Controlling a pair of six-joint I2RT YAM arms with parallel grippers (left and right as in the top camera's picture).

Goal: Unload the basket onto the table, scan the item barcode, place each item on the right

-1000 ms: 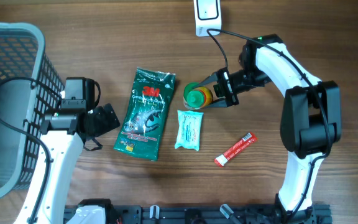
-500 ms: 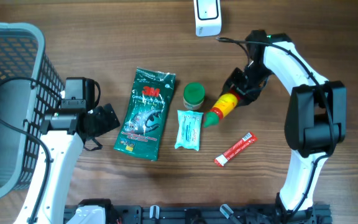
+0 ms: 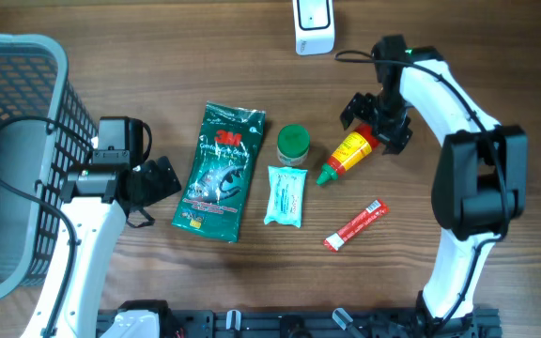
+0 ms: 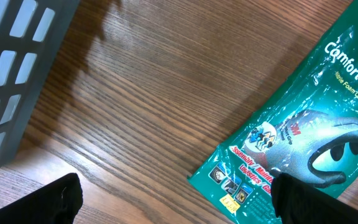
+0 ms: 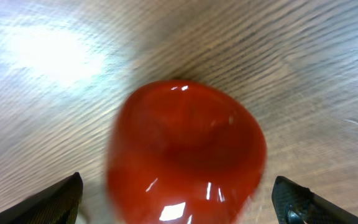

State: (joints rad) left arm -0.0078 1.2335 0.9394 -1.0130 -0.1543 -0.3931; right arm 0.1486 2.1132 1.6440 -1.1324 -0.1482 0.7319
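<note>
One glossy red bottle (image 5: 185, 152), grained wooden table (image 5: 55, 50)

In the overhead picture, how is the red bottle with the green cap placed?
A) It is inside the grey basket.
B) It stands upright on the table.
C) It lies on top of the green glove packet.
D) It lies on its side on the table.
D: the red bottle lies on its side on the bare wood of the table, with its green cap pointing toward the pale blue packet.

Table: brown wooden tabletop (image 3: 496, 56), grain running left to right.
Light: soft white glare (image 5: 48, 53) on the wood.
</note>
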